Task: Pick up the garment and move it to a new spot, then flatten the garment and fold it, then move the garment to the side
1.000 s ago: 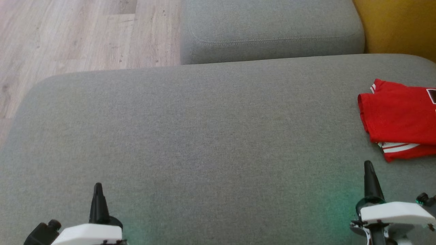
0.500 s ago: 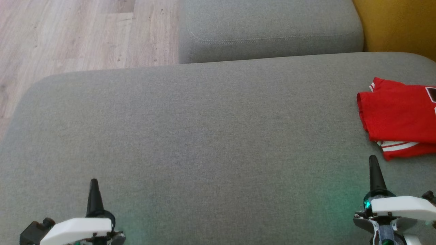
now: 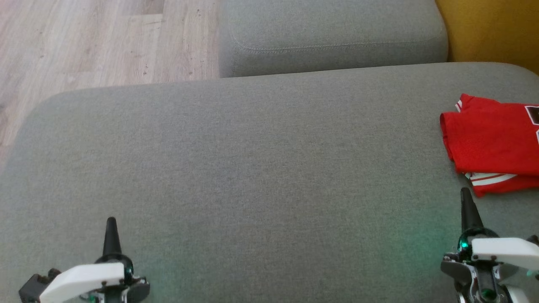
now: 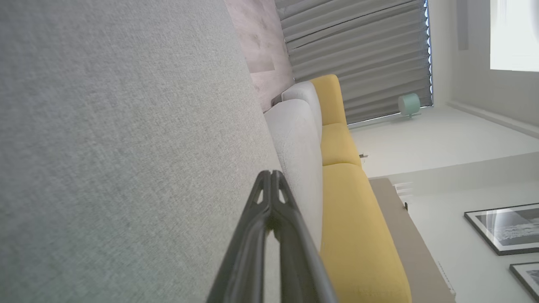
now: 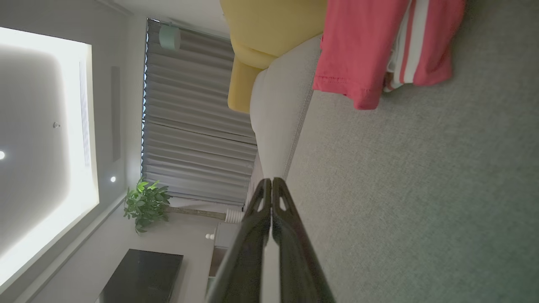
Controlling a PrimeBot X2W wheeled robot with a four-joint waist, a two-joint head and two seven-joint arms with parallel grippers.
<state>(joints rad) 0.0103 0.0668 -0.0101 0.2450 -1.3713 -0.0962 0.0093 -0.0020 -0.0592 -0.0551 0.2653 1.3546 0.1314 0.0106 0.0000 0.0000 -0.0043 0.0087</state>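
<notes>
— What's around the work?
— A broad grey seat cushion [image 3: 261, 168], a smaller grey cushion [image 3: 328, 33] beyond it, and wooden floor [image 3: 84, 42] at the far left.
— And the garment [image 3: 492, 143]?
— It's red and folded, at the seat's right edge. It probably runs left-right, but the frame cuts it off.
— Grippers?
— The right gripper [image 3: 464, 192] is near it, not touching, with its fingers pressed together. The left gripper [image 3: 111, 220] is well to the left, likewise.

One red shirt [image 3: 492, 143] lies at three o'clock in the head view. There are two end effectors: the left end effector [image 3: 111, 222] at seven o'clock and the right end effector [image 3: 465, 192] at five o'clock. There are two grey cushions: a large cushion [image 3: 252, 168] in the middle and a small cushion [image 3: 328, 38] at twelve o'clock. The right wrist view has one plant [image 5: 145, 204] at eight o'clock. The left wrist view has two framed pictures at four o'clock, an upper picture [image 4: 503, 229] and a lower picture [image 4: 528, 277].
</notes>
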